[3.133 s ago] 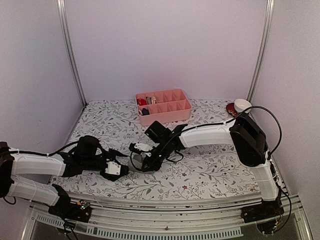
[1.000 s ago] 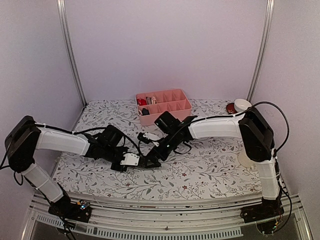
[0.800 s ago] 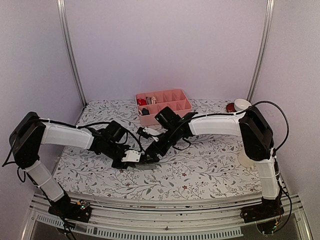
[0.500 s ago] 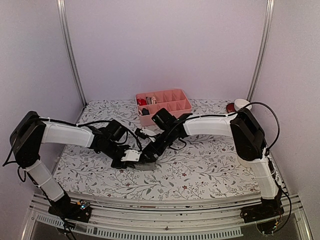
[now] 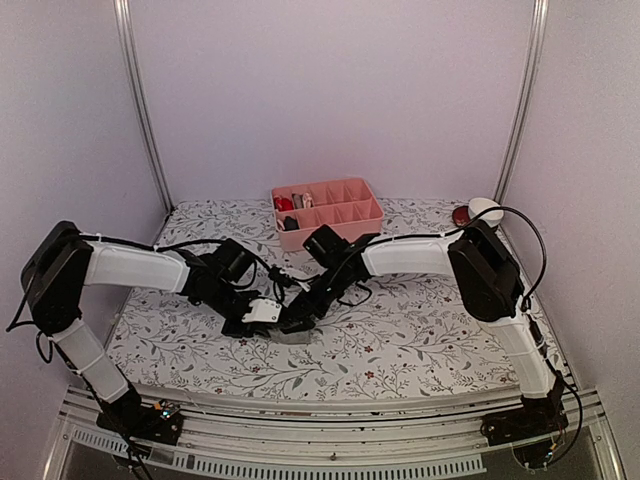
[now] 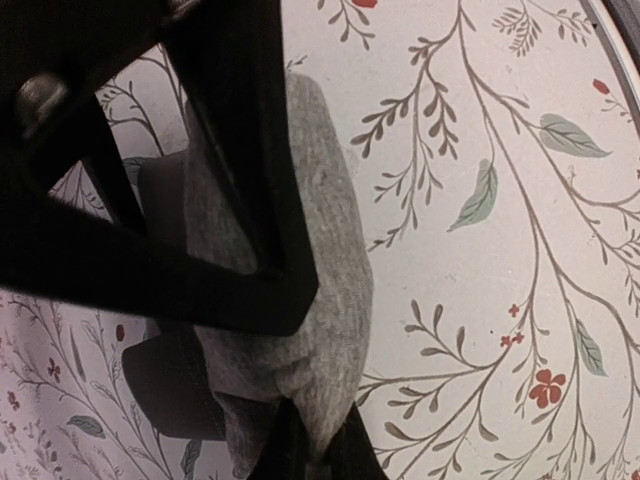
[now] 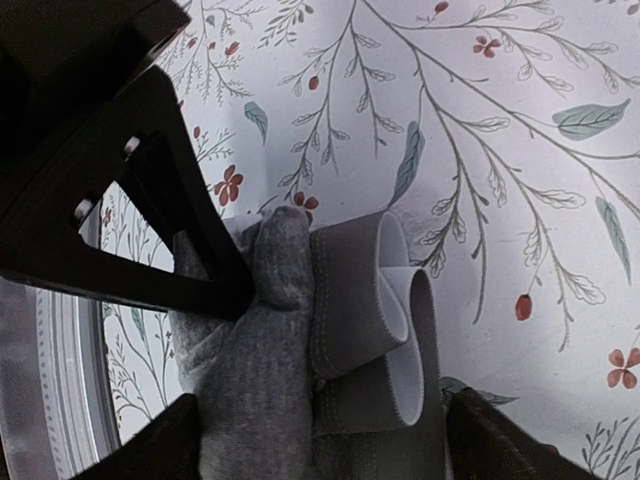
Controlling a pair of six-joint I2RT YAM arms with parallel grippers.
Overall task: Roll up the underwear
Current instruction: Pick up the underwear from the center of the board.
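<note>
One piece of grey underwear (image 5: 288, 335) lies bunched on the flowered table between both grippers. In the right wrist view the underwear (image 7: 255, 385) is a loose roll, its pale waistband (image 7: 375, 290) folded in loops on the right side. My right gripper (image 7: 325, 425) straddles this roll with its jaws wide, one finger (image 7: 175, 440) at the cloth's left edge. The left wrist view shows my left gripper (image 6: 315, 455) shut, pinching a fold of the underwear (image 6: 325, 240). From above, the left gripper (image 5: 270, 318) and right gripper (image 5: 298, 316) meet over the cloth.
A pink divided tray (image 5: 330, 233) with small items stands at the back centre. A white bowl (image 5: 486, 209) and a red object (image 5: 461, 215) sit at the back right corner. Metal frame posts rise at both back corners.
My right gripper has stayed low at the underwear, and its jaws have opened wide around the roll. The left gripper has come down and closed on the underwear.
</note>
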